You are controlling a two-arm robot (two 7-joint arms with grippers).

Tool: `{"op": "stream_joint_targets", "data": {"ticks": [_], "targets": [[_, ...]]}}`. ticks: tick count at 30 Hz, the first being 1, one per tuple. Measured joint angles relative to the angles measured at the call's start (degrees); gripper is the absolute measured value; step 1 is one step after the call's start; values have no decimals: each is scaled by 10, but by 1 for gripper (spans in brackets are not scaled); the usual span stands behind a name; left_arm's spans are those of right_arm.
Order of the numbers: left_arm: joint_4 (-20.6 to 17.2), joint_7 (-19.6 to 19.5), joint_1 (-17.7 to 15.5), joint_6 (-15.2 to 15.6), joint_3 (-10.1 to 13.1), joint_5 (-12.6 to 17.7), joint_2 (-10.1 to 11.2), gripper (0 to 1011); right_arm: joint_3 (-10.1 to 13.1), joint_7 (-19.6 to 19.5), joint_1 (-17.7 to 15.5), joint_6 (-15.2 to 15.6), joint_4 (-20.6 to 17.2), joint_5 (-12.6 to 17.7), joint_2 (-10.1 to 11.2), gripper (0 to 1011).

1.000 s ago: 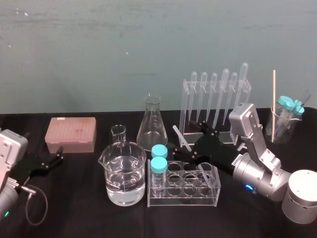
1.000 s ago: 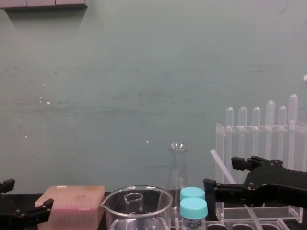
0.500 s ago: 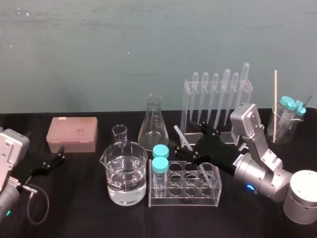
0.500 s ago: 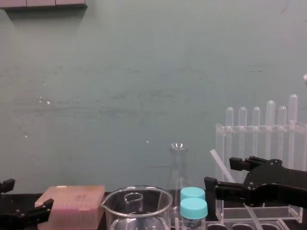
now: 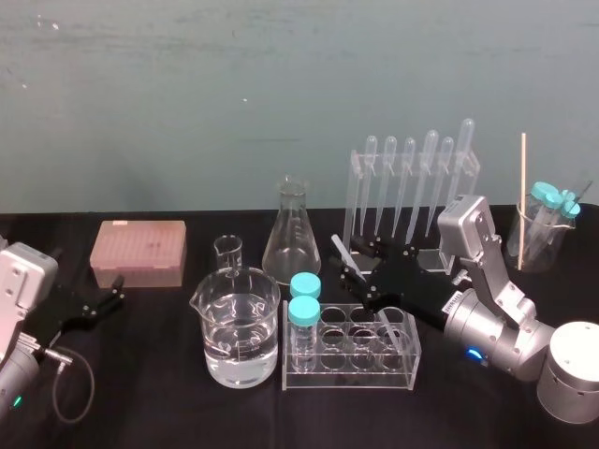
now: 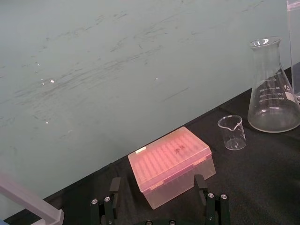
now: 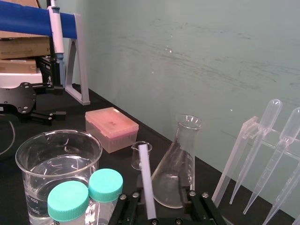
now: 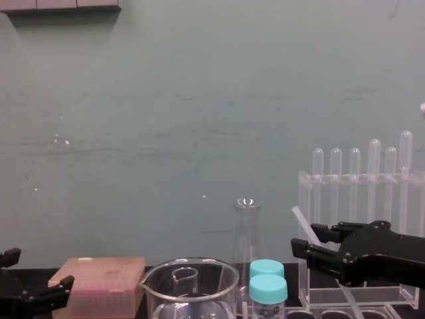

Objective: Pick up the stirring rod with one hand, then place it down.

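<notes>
The right gripper is closing around the rod near its middle, fingers not yet pressed against it. The rod is leaning with its lower end in the rack on the black table. The left gripper is lying at the table's left, fingers spread apart. A teal wall is filling the background.

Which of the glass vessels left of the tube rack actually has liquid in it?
The large beaker at the front, about half full of clear liquid. The small beaker and the conical flask behind it look empty.
</notes>
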Motion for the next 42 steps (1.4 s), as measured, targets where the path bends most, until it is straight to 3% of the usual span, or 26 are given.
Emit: {"op": "stream_joint_targets", "data": {"ticks": [11,14,27,32,42], "targets": [[0,0,0,0,0,0,0,1000,0,0,0,0,0,0,0,110],[0,0,0,0,0,0,0,1000,0,0,0,0,0,0,0,70],[0,0,0,0,0,0,0,1000,0,0,0,0,0,0,0,70],[0,0,0,0,0,0,0,1000,21,1,-6,-34,2,7,-11,70],[0,0,0,0,0,0,0,1000,76,46,-3,-140,8,63,-46,70]]}}
